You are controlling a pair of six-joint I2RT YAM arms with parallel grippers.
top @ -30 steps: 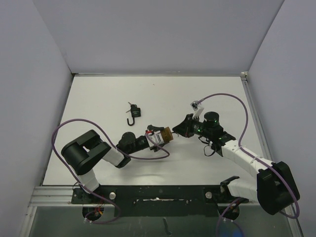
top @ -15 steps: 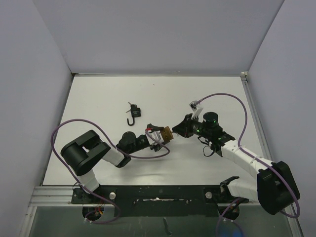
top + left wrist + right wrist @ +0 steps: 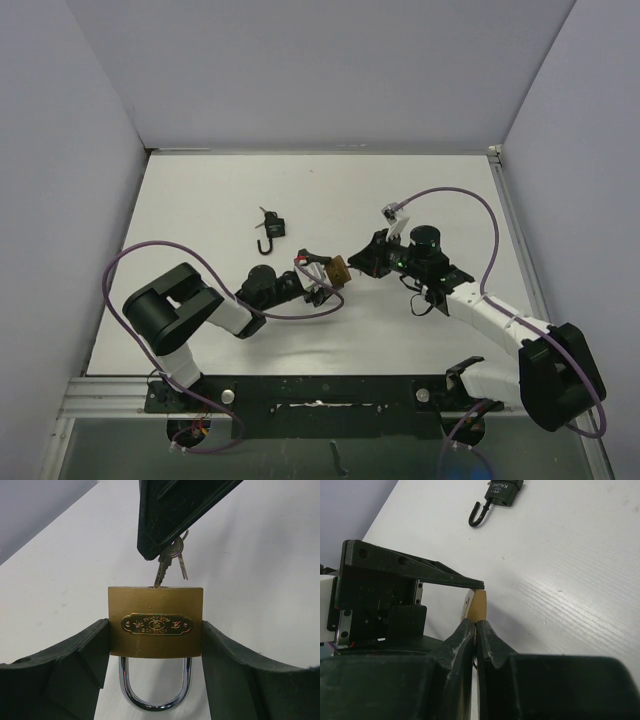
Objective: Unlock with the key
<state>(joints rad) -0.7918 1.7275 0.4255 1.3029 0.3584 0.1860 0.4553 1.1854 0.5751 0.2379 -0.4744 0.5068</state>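
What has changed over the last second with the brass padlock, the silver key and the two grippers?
Very little. The right gripper, shut on the silver key, has edged slightly left toward the brass padlock, which tipped a touch in the left gripper. Nothing was grasped or released. The key stays inserted, and the small black padlock lies unmoved on the white table.

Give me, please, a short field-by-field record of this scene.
left gripper: clamps brass padlock by its sides
right gripper: shut on key
key: tip in the brass padlock's keyhole
shackle: looks closed
black padlock: lies apart on table, its hook open
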